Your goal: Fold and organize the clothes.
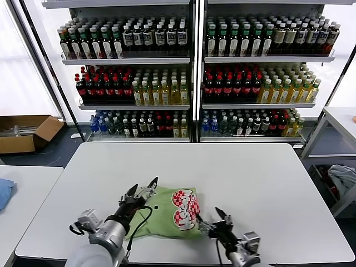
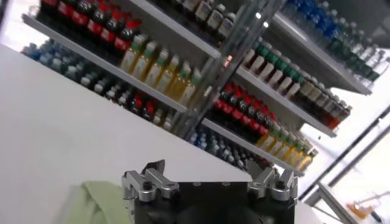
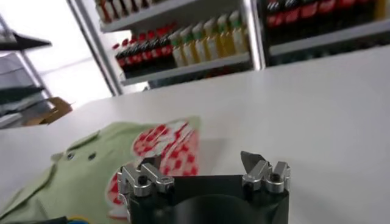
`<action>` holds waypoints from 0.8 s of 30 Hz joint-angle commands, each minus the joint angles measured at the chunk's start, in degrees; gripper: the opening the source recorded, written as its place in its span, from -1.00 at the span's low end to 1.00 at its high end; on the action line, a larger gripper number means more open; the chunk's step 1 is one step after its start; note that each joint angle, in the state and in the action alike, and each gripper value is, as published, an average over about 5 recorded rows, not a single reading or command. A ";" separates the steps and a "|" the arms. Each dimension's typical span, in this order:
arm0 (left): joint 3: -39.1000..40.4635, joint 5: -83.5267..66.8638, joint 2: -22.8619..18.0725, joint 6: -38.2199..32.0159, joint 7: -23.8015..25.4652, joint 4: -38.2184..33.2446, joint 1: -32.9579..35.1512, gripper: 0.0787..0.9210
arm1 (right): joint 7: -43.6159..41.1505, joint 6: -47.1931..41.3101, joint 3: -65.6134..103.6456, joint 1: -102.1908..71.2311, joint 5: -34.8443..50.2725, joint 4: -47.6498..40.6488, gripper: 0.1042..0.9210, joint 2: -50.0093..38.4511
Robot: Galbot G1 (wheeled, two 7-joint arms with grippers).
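A folded light-green polo shirt (image 1: 167, 214) with small buttons and a red-and-white checkered print lies on the white table (image 1: 250, 178) near its front edge. It also shows in the right wrist view (image 3: 122, 164) and as a green edge in the left wrist view (image 2: 100, 201). My left gripper (image 1: 143, 189) is open and empty, high above the shirt's left rear corner. My right gripper (image 1: 211, 218) is open and empty at the shirt's front right edge. No plain tee is in view.
Shelves of bottled drinks (image 1: 189, 72) stand behind the table. A second white table with a blue cloth (image 1: 4, 192) is at the left. A cardboard box (image 1: 25, 130) lies on the floor at the left. A side table with cloth (image 1: 342, 178) is at the right.
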 commanded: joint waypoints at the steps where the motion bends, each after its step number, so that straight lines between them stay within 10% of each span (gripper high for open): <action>1: -9.16 -3.30 1.16 -0.11 1.22 -4.04 5.15 0.76 | 2.90 -2.21 -15.04 13.32 -0.14 -15.20 0.72 3.58; 24: -10.55 -3.10 0.62 0.62 1.10 -3.92 4.84 0.77 | -6.10 -3.22 5.03 0.17 -1.39 4.01 -0.81 -13.16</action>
